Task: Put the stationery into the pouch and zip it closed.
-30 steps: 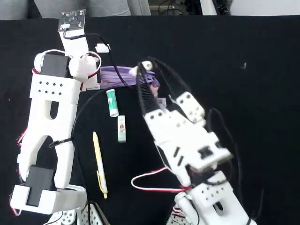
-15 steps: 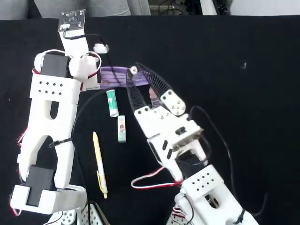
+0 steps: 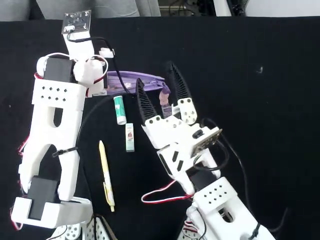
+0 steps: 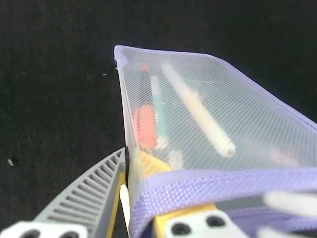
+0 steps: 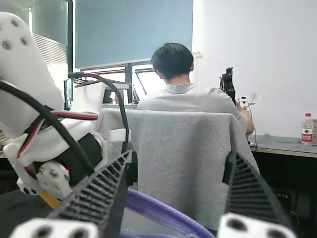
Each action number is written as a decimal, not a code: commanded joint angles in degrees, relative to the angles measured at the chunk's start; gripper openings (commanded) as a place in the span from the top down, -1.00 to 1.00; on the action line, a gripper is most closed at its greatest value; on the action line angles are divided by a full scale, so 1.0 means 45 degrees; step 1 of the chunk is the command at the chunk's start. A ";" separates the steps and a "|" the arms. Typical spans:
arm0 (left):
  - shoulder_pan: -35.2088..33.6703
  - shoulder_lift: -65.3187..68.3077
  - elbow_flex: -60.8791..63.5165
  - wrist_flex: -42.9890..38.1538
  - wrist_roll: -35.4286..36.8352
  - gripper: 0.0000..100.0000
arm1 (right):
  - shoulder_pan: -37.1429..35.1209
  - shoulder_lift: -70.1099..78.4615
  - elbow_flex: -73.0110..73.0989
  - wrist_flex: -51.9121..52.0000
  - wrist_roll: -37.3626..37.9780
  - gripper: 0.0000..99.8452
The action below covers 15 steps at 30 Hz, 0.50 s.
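The translucent pouch (image 3: 131, 79) with purple trim is held up above the table. In the left wrist view the pouch (image 4: 208, 119) holds a red item, a green pen and a cream pen. My left gripper (image 3: 102, 84) is shut on the pouch's end, its grey finger (image 4: 84, 198) under the purple edge. My right gripper (image 3: 155, 75) stands open over the pouch's other end, tilted up, with the purple rim (image 5: 163, 213) below its fingers. A green-capped glue stick (image 3: 119, 110), a small tube (image 3: 130, 137) and a yellow pen (image 3: 106, 175) lie on the black cloth between the arms.
The black table (image 3: 260, 100) stretches to the right of the arms. Red and white cables (image 3: 160, 192) loop near the right arm's base. A grey-covered chair back (image 5: 183, 163) stands behind the table.
My right gripper, narrow at the pouch's top edge a second ago, shifted left along it, then opened wide and tilted up. The left arm and loose items stayed put.
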 commanded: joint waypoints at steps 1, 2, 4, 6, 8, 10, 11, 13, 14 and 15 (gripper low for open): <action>0.0049 -0.0234 -0.0010 -0.0195 0.0078 0.94 | -0.0039 -0.0029 -0.0127 -0.0234 -0.0078 0.43; 0.0049 -0.0234 -0.0010 -0.0195 0.0078 0.94 | -0.0020 -0.0029 -0.0147 -0.0234 -0.0078 0.43; -0.0107 -0.0234 -0.0010 -0.0195 0.0078 0.94 | 0.0020 -0.0147 -0.0147 -0.0234 -0.0059 0.43; -0.0440 -0.0234 -0.0068 -0.0215 0.0078 0.94 | 0.0020 -0.0518 -0.0107 -0.0020 -0.0059 0.43; -0.0987 -0.0234 -0.0049 -0.0391 0.0078 0.94 | 0.0000 -0.1104 -0.0361 0.1016 -0.0059 0.43; -0.1553 -0.0234 -0.0029 -0.0567 0.0059 0.94 | -0.0020 -0.1729 -0.1123 0.2930 -0.0059 0.43; -0.1846 -0.0234 -0.0068 -0.0586 0.0059 0.94 | -0.0059 -0.1963 -0.1651 0.4103 -0.0059 0.43; -0.2413 -0.0234 -0.0029 -0.0801 0.0059 0.94 | -0.0078 -0.2315 -0.2842 0.6525 -0.0098 0.43; -0.2667 -0.0234 0.0029 -0.0957 0.0039 0.94 | -0.0078 -0.2354 -0.3409 0.7678 -0.0156 0.43; -0.2940 -0.0234 0.0029 -0.1074 0.0039 0.94 | -0.0078 -0.2335 -0.3917 0.8713 -0.0156 0.43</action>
